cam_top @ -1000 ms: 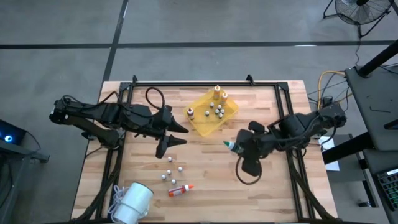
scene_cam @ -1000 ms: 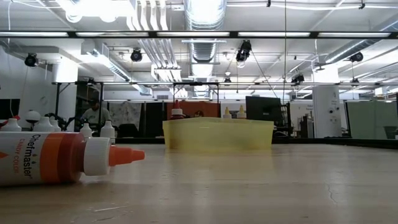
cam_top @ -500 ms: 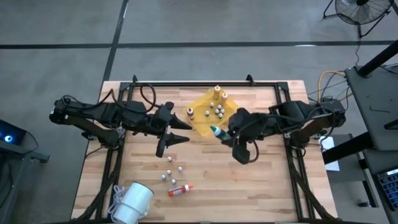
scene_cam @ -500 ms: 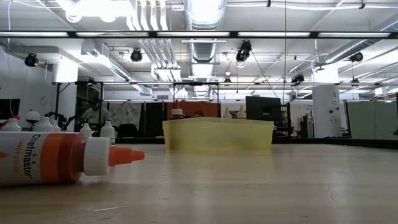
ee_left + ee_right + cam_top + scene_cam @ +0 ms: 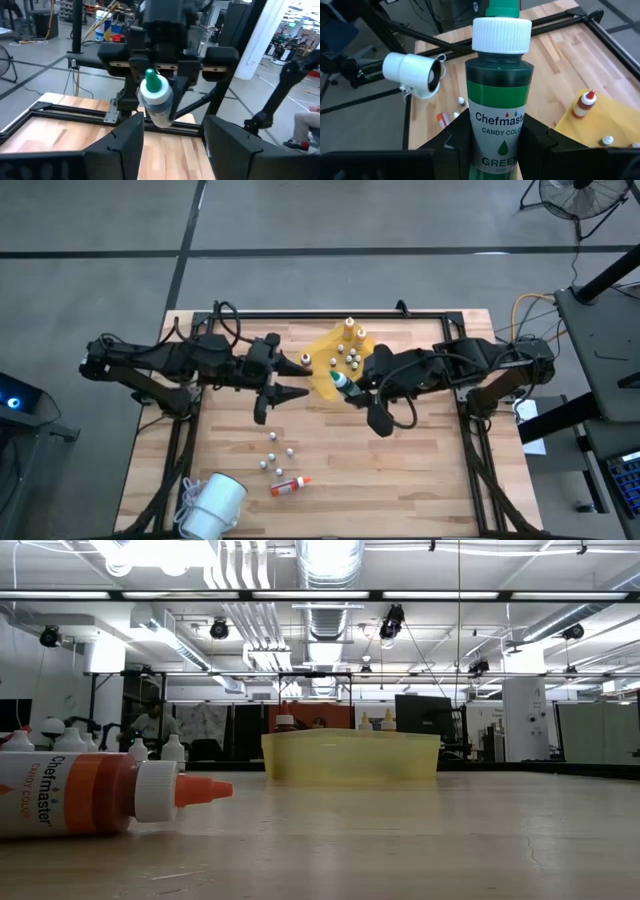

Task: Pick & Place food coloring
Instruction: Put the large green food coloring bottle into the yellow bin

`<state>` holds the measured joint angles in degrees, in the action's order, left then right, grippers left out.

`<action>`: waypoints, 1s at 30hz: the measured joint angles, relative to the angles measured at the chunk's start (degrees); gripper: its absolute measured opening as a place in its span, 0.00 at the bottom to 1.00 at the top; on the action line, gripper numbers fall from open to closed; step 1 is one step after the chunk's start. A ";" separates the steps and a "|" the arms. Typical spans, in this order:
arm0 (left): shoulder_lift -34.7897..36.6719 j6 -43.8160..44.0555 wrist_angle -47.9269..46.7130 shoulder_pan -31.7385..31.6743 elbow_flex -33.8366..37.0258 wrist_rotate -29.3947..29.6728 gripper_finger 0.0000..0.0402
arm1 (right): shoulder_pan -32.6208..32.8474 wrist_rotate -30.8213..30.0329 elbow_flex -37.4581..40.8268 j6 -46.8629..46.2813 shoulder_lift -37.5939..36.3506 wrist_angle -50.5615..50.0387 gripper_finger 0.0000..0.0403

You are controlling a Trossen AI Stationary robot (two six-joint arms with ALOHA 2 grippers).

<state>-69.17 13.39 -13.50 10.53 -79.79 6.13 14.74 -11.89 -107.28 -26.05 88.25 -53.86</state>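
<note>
The wooden bench (image 5: pixel 430 460) holds a yellow tray (image 5: pixel 322 383) near its far edge. The right claw (image 5: pixel 358 392) grips a green bottle (image 5: pixel 343 385) at the tray's near edge, tip toward the left arm. The left claw (image 5: pixel 290 378) hangs open and empty just beside the tray. A white cup (image 5: pixel 214 505) lies on its side at the near left corner. An orange bottle (image 5: pixel 290 485) lies just beside it. In the tray stand 2 yellow bottles (image 5: pixel 353 331) and small bottles with white caps (image 5: pixel 350 358).
</note>
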 joint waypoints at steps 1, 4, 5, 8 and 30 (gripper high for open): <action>-0.13 0.02 0.04 -0.36 0.00 0.00 0.45 | -0.12 -0.10 0.02 0.42 0.00 0.18 0.27; -0.70 0.19 1.75 -1.24 0.00 -0.02 0.45 | -0.22 -0.24 0.02 1.22 0.00 0.36 0.27; -0.86 0.19 2.63 -1.53 0.00 -0.02 0.45 | -0.22 -0.29 0.02 1.69 0.00 0.52 0.27; -1.54 0.21 4.65 -2.38 0.00 -0.02 0.45 | -0.17 -0.28 0.04 2.59 0.00 0.98 0.27; -4.91 1.61 6.98 -3.72 -1.95 -2.58 0.45 | -0.77 -2.86 0.33 6.15 0.02 4.79 0.27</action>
<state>-74.07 14.99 -6.52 6.81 -81.74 3.55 13.97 -14.75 -106.96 -19.90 88.27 -49.07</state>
